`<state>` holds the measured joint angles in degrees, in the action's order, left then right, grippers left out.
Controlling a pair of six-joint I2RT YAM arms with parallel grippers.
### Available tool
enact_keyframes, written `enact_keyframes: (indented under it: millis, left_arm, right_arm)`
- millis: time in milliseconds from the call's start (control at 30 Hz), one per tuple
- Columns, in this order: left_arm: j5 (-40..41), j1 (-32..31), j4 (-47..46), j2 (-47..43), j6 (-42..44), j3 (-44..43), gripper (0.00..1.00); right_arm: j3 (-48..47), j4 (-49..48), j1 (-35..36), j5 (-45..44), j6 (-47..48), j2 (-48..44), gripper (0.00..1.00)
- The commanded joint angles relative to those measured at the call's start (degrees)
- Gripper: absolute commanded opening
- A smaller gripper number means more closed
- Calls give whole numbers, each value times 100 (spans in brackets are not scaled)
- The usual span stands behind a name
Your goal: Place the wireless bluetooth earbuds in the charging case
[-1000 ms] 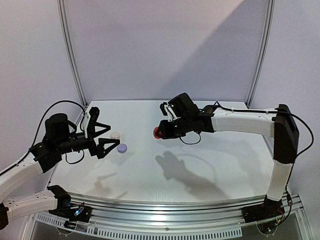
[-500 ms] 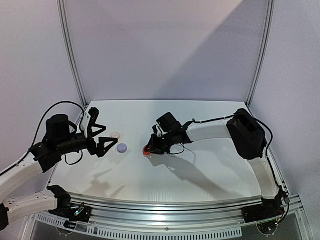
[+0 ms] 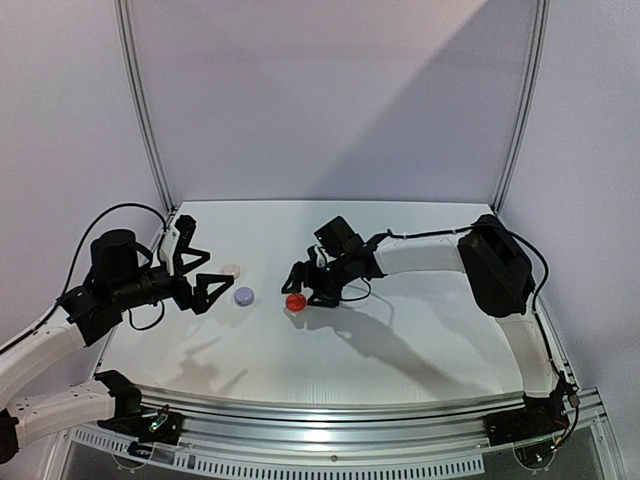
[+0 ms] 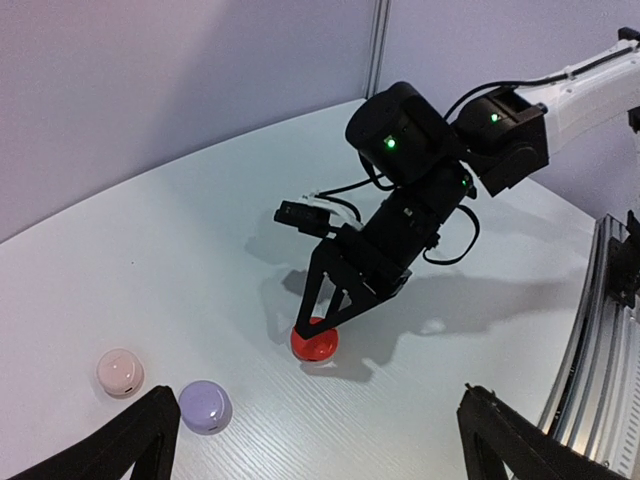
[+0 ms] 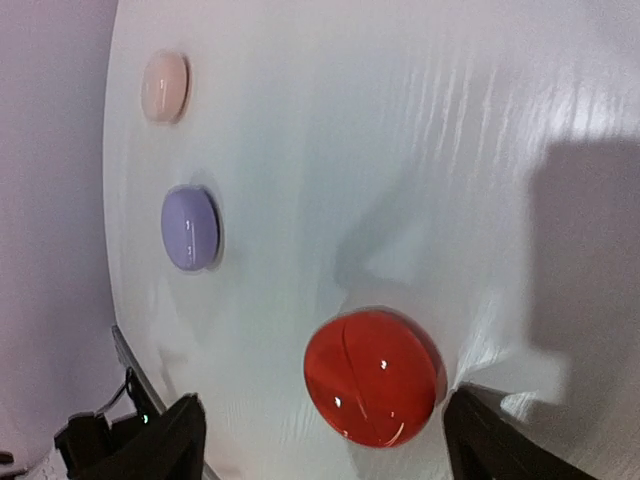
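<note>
Three round charging cases lie shut on the white table: a red one, a lilac one and a pale pink one. My right gripper stands open just over the red case, a finger on either side, not gripping it. Left of the lilac and pink cases my left gripper hangs open and empty. The wireless bluetooth earbuds are out of view.
The white table ends in a metal rail at the near edge. Upright frame posts stand at the back corners. The right arm reaches across the table's middle.
My right arm came down and left with the red case, set it on the table and opened its fingers. The left arm has barely moved.
</note>
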<state>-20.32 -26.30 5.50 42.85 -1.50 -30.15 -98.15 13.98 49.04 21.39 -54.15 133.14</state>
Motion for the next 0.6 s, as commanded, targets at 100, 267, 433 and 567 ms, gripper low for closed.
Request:
enact_keyframes:
  millis: [100,267,433,567]
  left_arm:
    - [-76,129,66,-49,54,87,99]
    - [7,205,40,-49,103,88,99]
    - [665,581,-31,-144,28,220,99]
    - [1294,1355,-366,-246,-362,583,99]
  right_arm:
    - [-534,1972,-5,-1274,782,-81,99]
    - [-1133,2511,173,-1800,1649,-202,99]
    - [-737,2839,96,-3105,2442,-848,99]
    - [851,2390,-544,-3873,2369,-2252,99]
